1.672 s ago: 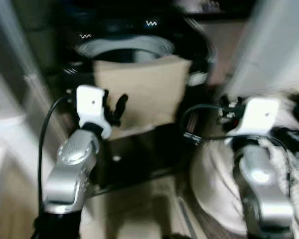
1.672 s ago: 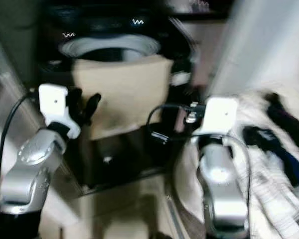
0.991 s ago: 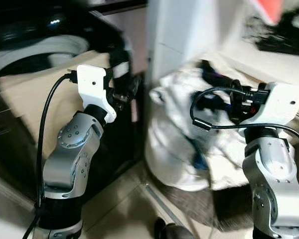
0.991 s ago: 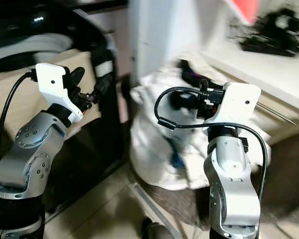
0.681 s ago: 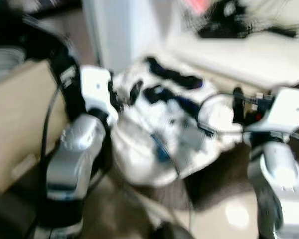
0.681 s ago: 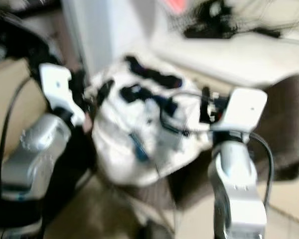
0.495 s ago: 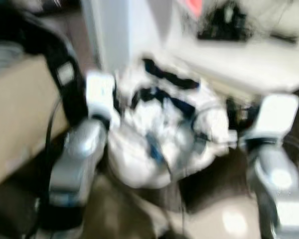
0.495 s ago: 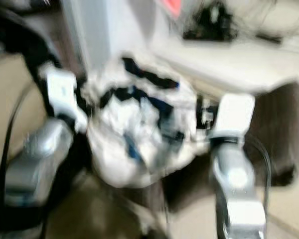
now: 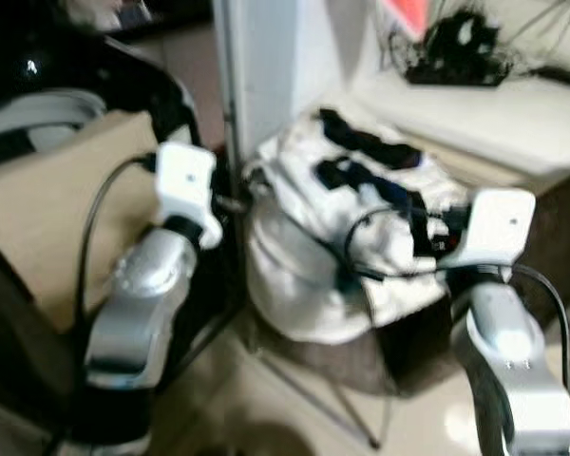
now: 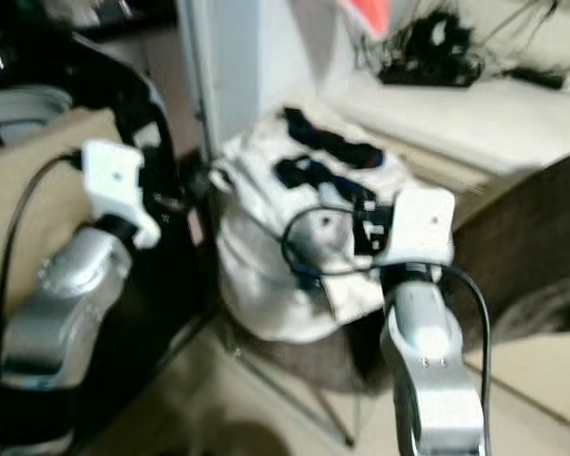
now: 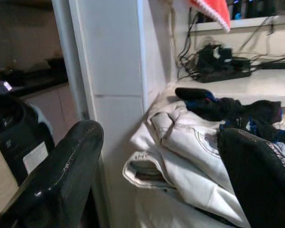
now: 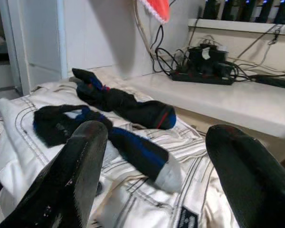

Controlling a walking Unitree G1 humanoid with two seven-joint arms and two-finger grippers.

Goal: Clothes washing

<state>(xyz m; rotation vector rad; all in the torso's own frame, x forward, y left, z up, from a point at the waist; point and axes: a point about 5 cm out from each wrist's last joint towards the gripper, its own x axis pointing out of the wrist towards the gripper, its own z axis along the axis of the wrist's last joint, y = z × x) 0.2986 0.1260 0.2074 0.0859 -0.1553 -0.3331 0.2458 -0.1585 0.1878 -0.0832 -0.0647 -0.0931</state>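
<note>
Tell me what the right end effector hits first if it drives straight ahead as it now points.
Probably the dark socks lying on the white laundry pile, directly between its open fingers; depth is uncertain.

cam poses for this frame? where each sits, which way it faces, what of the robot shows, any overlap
Head stereo pair: on the head, facing forward and down at the laundry pile beside the washing machine; both silver arms show.
Left wrist: on the left arm, facing along the open left gripper at the white garment.
Right wrist: on the right arm, facing along the open right gripper at the dark socks.
Shared: the same pile and cable tangle.
</note>
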